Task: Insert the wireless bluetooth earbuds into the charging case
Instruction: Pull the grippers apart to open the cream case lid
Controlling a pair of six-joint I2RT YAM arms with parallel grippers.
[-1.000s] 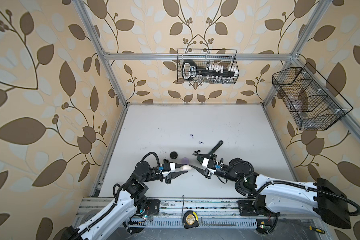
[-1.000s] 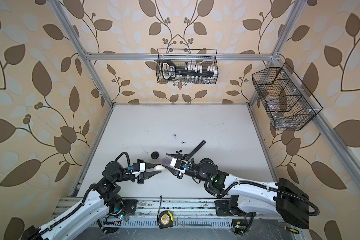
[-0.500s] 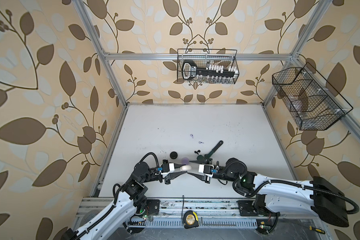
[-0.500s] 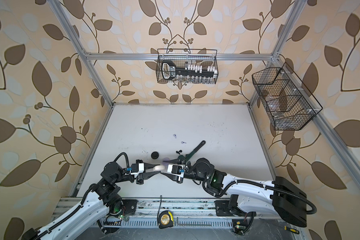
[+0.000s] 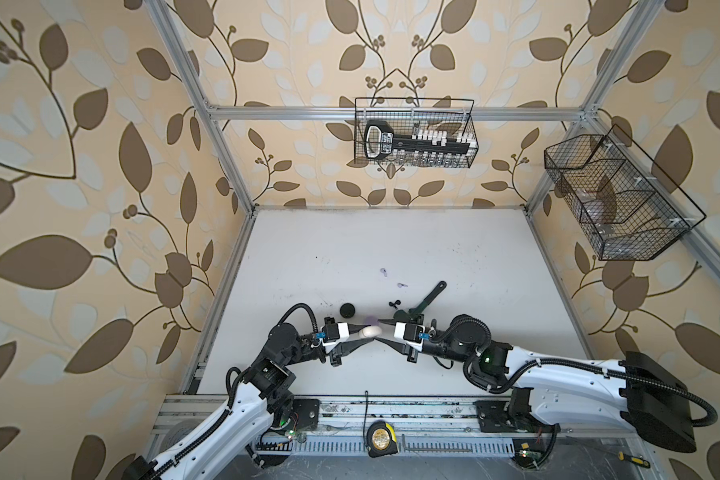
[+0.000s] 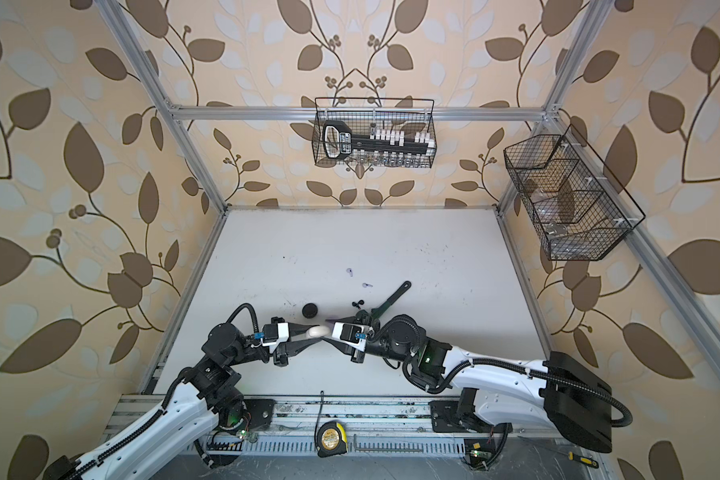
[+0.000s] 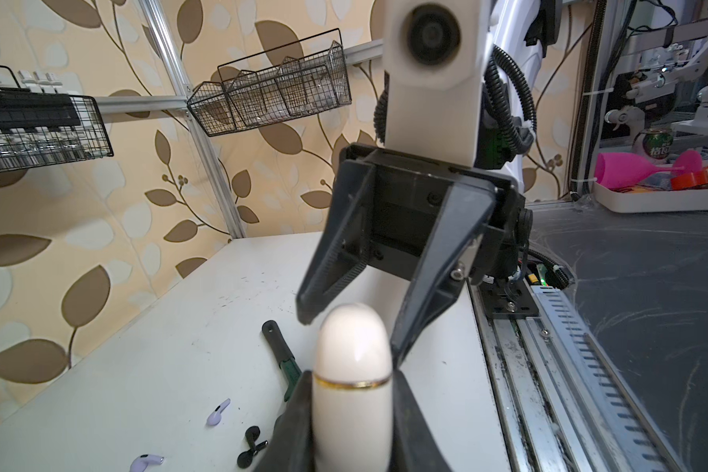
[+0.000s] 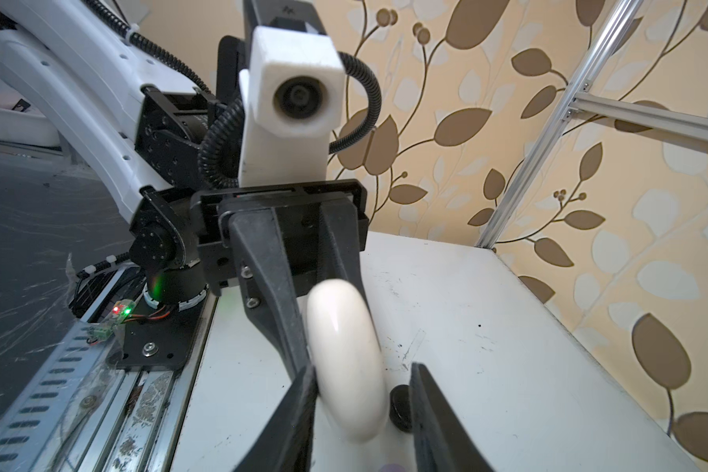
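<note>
My left gripper (image 5: 368, 334) is shut on a white charging case (image 5: 373, 331) with a gold seam band (image 7: 352, 384), held above the table with its lid closed. My right gripper (image 5: 377, 330) faces it, open, its jaws astride the case's free end (image 8: 346, 367); one finger touches the case and the other stands clear. Two lilac earbuds (image 5: 383, 272) (image 5: 400, 285) and a black pair (image 5: 395, 304) lie on the table behind the grippers, in both top views (image 6: 357, 304). The left wrist view shows them too (image 7: 218, 412).
A round black case (image 5: 347, 310) and a lilac case (image 5: 370, 320) sit just behind the grippers. A long dark green tool (image 5: 429, 297) lies beside the black earbuds. Two wire baskets (image 5: 414, 133) (image 5: 616, 199) hang on the walls. A tape measure (image 5: 378, 444) rests on the front rail.
My right gripper has come down a little at the held white case and its jaws have narrowed around the case's end. The left gripper has kept its grip and place.
</note>
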